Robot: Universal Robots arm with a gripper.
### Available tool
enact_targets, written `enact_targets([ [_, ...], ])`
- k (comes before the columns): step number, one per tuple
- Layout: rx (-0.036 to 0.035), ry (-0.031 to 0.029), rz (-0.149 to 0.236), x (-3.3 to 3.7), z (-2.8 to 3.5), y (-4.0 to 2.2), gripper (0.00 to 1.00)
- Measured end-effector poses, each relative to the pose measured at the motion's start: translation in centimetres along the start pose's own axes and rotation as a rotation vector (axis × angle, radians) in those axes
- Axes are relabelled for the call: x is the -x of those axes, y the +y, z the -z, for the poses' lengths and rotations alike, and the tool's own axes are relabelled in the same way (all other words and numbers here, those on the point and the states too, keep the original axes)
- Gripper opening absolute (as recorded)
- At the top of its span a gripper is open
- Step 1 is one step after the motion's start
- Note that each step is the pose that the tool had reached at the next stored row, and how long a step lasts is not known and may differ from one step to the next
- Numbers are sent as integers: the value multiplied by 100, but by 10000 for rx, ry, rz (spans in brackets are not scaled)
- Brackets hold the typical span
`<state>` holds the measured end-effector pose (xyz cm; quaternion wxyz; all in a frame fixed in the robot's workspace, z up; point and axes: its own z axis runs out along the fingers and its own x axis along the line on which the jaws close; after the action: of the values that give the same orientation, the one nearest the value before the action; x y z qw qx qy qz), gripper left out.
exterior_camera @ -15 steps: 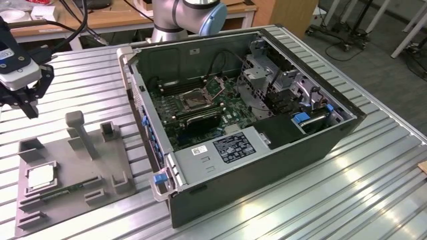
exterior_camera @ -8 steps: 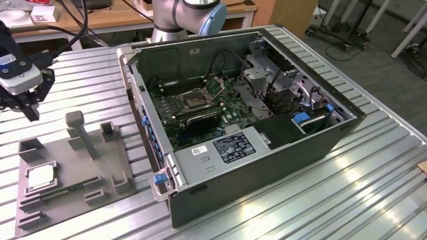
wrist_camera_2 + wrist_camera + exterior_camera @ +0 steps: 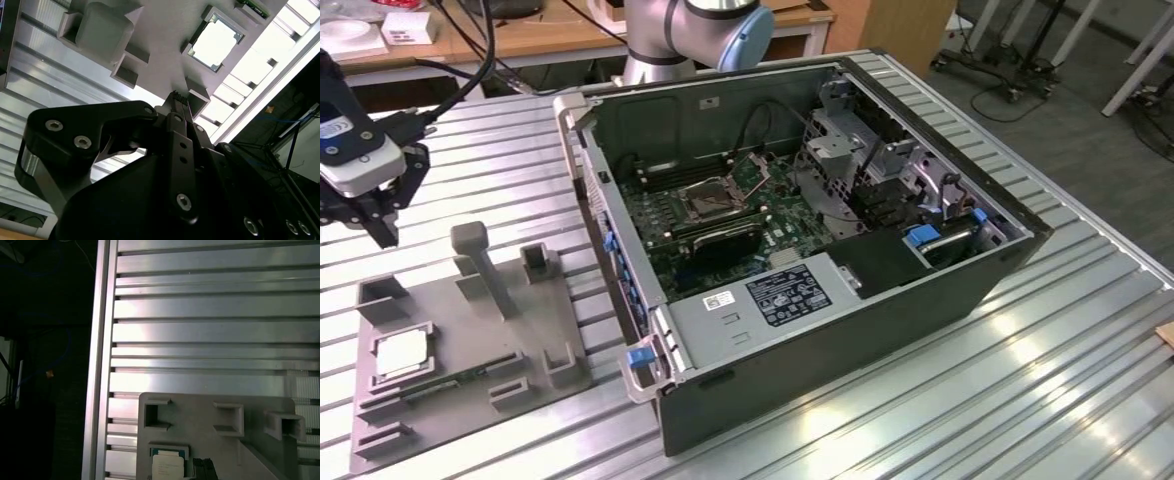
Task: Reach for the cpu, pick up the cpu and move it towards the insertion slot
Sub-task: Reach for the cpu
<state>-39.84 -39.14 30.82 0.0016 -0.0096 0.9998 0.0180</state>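
1. No print resolves into readable text in any view.
2. Exterior view, lower centre: dark label [image 3: 787, 293] and white sticker [image 3: 722, 302] on power supply cover [image 3: 720, 338], both illegible.
3. First wrist view, bottom edge: faint print on cpu [image 3: 167, 467] top, unreadable.

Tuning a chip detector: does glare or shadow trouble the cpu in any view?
Exterior view: the cpu is evenly lit, glare sits on the table slats elsewhere. Second wrist view: the cpu top washes out white. First wrist view: the cpu is dimmer, glare-free.
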Motion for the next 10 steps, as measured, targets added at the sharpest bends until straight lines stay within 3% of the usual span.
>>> enact_targets([
  [10, 1, -3, 0, -72, -18, -67, 10],
])
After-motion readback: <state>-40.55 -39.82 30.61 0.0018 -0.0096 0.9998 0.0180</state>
